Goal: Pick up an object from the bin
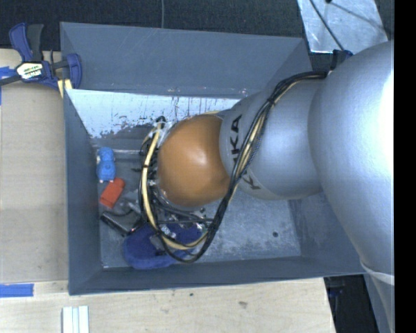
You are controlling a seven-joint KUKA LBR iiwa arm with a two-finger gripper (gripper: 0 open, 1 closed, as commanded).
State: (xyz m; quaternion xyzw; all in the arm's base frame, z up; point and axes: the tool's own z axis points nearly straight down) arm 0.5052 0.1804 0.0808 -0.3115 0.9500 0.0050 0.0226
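My gripper (179, 219) reaches down into the bin's left half; part of its dark body shows beneath the arm's orange cover. Right under and in front of it lies a dark blue soft thing (140, 250), near the bin's front wall. A black flat piece (120, 221) lies just left of the gripper on the floor. Further left is a small orange block (111, 193), and behind that a light blue knobbly thing (106, 162).
The arm and its orange cover hang over the bin's middle and hide whatever lies below them. Yellow and black cables loop round the cover. The loose things crowd the bin's left side, close to the left wall.
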